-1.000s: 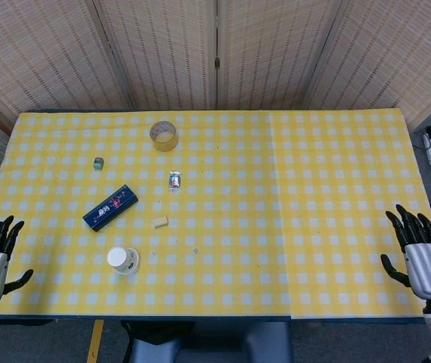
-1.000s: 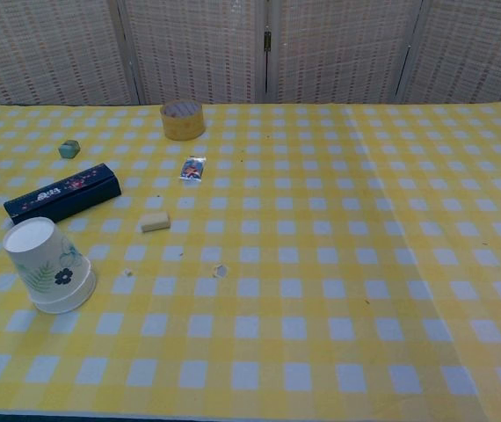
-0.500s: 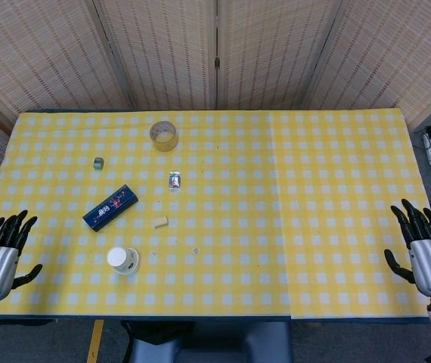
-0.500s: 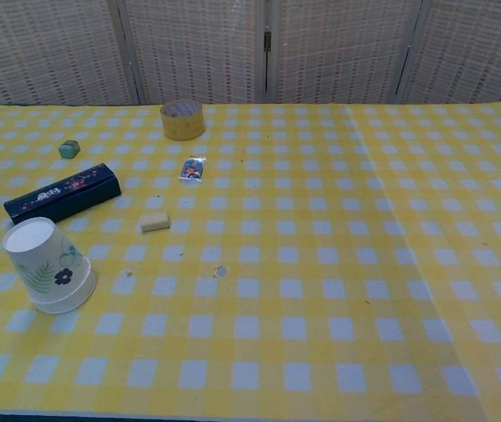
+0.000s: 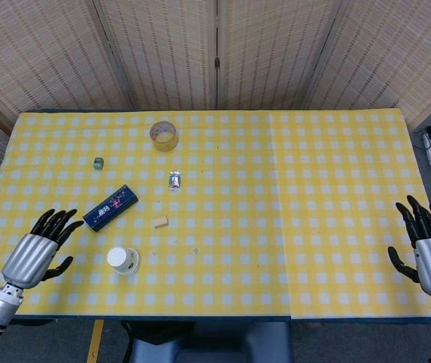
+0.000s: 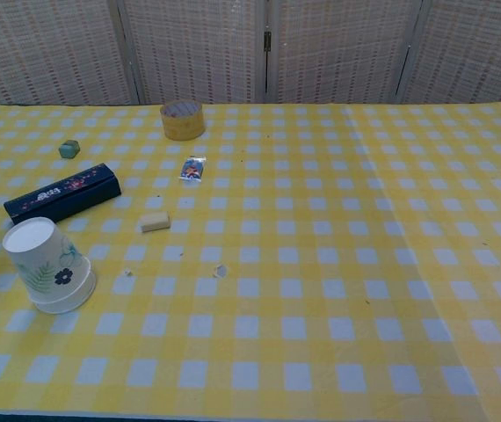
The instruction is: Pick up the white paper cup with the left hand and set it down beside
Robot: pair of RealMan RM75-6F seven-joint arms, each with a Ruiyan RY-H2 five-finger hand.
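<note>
White paper cup [image 5: 123,260], upside down on the checked surface [image 5: 291,197], just right of the left hand [image 5: 36,252], fingers spread, empty.

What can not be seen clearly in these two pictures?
- Left hand: shows only in the head view; outside the chest view's frame.
- Right hand: head view only, wrist cut by the bottom edge.
- Packet: print too small to read in both views.
- Cup: stands upside down, so its inside is hidden.
</note>
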